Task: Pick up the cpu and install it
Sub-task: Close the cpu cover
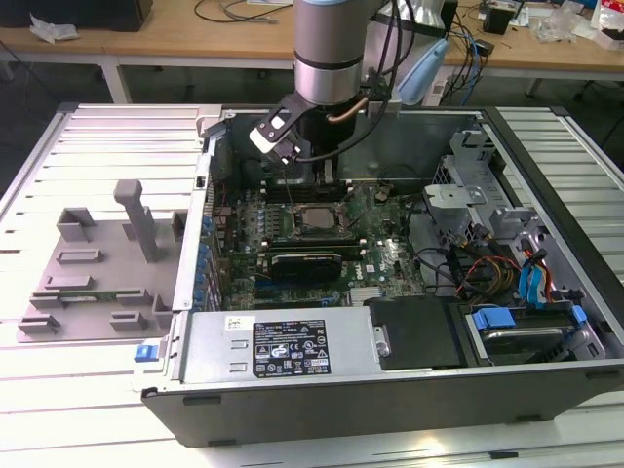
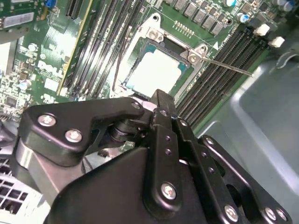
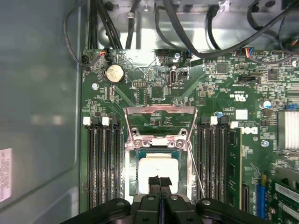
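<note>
Evidently the small square silver-topped cpu [image 1: 314, 220] lay flat in the motherboard socket [image 3: 132, 158] at the exterior view's centre, with the silver load plate [image 3: 160, 110] raised. Above it, the black gripper [image 3: 159, 181] had its fingertips pressed together, holding nothing. Any seating touch should be light and vertical.

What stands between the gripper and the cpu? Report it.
Nothing visible does. In the first wrist view the gripper, tips shut, hangs right over the cpu, which lies in the socket with the load plate swung open. No cable or part comes between them.
</note>
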`<action>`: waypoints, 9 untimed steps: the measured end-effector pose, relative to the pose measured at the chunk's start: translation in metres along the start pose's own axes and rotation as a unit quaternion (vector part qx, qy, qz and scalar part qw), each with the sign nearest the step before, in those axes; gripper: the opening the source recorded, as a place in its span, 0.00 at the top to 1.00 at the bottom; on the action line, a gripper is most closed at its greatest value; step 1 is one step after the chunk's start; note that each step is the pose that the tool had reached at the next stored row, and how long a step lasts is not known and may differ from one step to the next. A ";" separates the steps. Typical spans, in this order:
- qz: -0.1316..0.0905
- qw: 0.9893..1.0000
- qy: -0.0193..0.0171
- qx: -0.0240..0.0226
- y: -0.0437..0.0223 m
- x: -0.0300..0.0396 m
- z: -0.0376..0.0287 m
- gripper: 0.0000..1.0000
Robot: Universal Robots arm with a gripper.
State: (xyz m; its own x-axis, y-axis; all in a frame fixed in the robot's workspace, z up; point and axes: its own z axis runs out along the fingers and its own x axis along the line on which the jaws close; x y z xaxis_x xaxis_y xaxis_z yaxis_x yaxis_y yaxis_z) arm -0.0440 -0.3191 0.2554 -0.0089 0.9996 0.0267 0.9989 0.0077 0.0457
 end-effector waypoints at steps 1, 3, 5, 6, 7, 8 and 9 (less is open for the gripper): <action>0.000 1.000 0.000 0.000 0.0005 0.0003 -0.0109 0.89; 0.000 1.000 -0.001 0.000 0.0007 0.0004 -0.0151 0.89; 0.000 1.000 -0.001 0.000 0.0007 0.0004 -0.0153 0.89; 0.000 1.000 -0.001 0.000 0.0041 0.0004 -0.0152 0.89; 0.000 1.000 -0.001 0.000 0.0072 0.0004 -0.0150 0.89; 0.000 1.000 -0.001 0.000 0.0126 0.0003 -0.0148 0.89; 0.000 1.000 -0.001 0.000 0.0162 0.0003 -0.0146 0.89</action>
State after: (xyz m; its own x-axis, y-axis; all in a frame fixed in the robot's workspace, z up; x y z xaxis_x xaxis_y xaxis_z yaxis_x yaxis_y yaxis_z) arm -0.0285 -0.3190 0.2707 -0.0088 0.9996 0.0256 0.9989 0.0076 0.0458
